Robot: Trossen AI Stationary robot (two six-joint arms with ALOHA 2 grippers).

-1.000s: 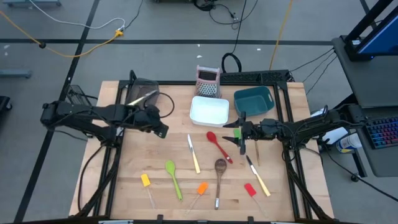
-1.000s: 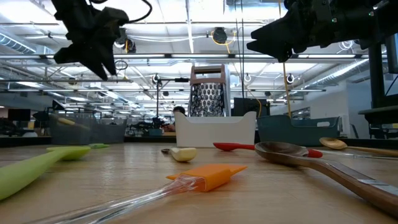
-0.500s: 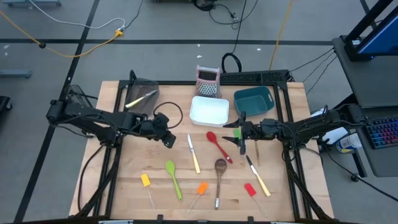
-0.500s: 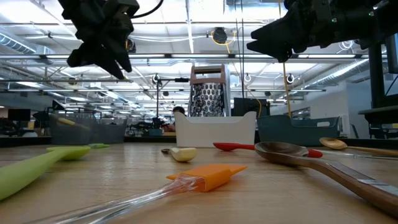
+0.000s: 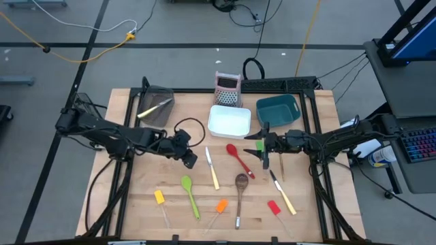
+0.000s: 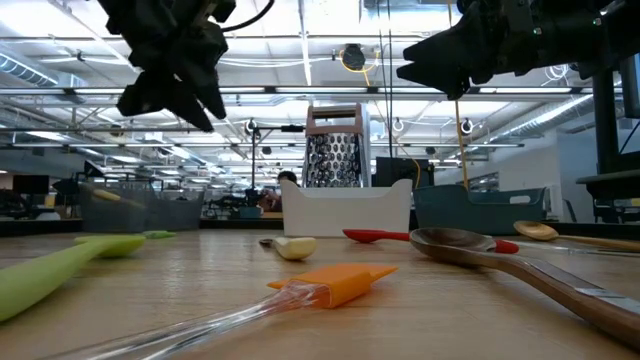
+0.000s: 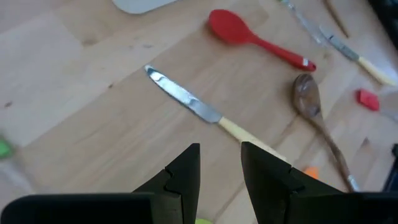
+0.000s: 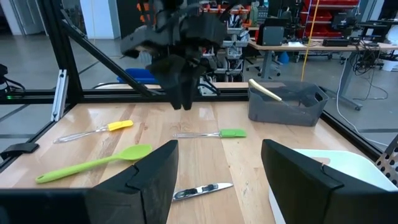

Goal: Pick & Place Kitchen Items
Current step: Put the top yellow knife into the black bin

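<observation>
- Done so far, as I judge it: one cream-handled knife lies in the dark mesh bin (image 5: 164, 94) at the far left of the table. The white bin (image 5: 229, 128) and the teal bin (image 5: 278, 109) show nothing inside from above.
- Left to do: most of the utensils lie loose on the wood. The cream-handled knife (image 5: 212, 167), red spoon (image 5: 238, 158), green spoon (image 5: 189, 194), wooden spoon (image 5: 240, 194), yellow spatula (image 5: 161, 203), orange spatula (image 5: 216, 211), red spatula (image 5: 276, 211) and a second knife (image 5: 283, 193) lie spread across the middle and near part.
- The left gripper (image 5: 189, 156) hangs above the table just left of the cream-handled knife, fingers a narrow gap apart and holding nothing; in its wrist view that knife (image 7: 208, 114) lies just ahead of the fingertips (image 7: 186, 163).
- The right gripper (image 5: 264, 145) waits right of centre above the table, fingers wide and empty.
- Hard to make out: a green-headed spatula (image 8: 212, 133) shows in the right wrist view; from above the left arm covers it.
- A thin wooden stick (image 5: 282, 165) beside the right gripper is too slim to identify.
- The clear spatula handles almost vanish against the wood.
- The low view hides the bins' insides.
- The grater (image 5: 227, 89) stands at the far edge.
</observation>
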